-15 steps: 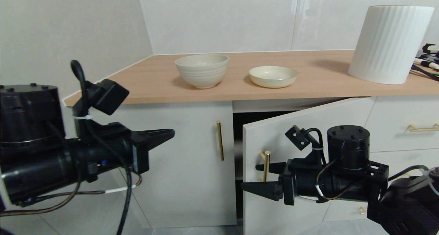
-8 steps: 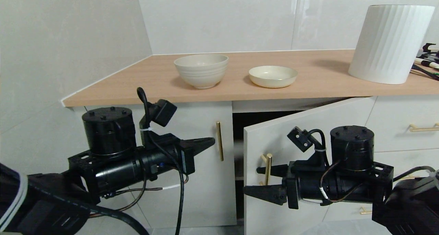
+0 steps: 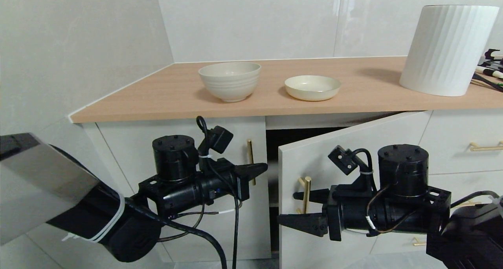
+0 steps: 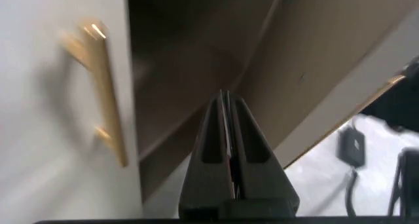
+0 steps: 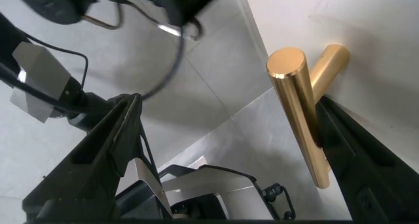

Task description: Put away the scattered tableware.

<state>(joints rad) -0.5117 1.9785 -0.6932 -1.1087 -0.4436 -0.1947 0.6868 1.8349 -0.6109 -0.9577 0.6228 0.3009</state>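
Nearest me, low in front of the cupboards, are the two arms. The right gripper (image 3: 287, 205) has its fingers spread wide, one on either side of the brass handle (image 3: 305, 191) of the open cupboard door (image 3: 353, 143). In the right wrist view that handle (image 5: 302, 112) stands between the fingers without being clamped. Beside it the left gripper (image 3: 262, 168) has its fingers pressed flat together, holding nothing. Its tip is level with the handle (image 3: 250, 159) of the shut door (image 3: 188, 123) and just beside it, at the edge of the dark gap. From the left wrist view the closed fingers (image 4: 226, 129) point into that gap, and I cannot tell what the cupboard holds.

That makes two doors, each with one brass bar handle, and a drawer pull (image 3: 485, 145) further right.

Up on the wooden countertop (image 3: 373, 88) sit the two pieces of tableware, near one another but apart: one deep ribbed bowl (image 3: 230, 81) and one shallow dish (image 3: 312, 87). Both stand upright and look empty.

Further back on the right stands one tall white ribbed container (image 3: 448, 49), its inside hidden from me. A few pens (image 3: 489, 70) lie just past it.
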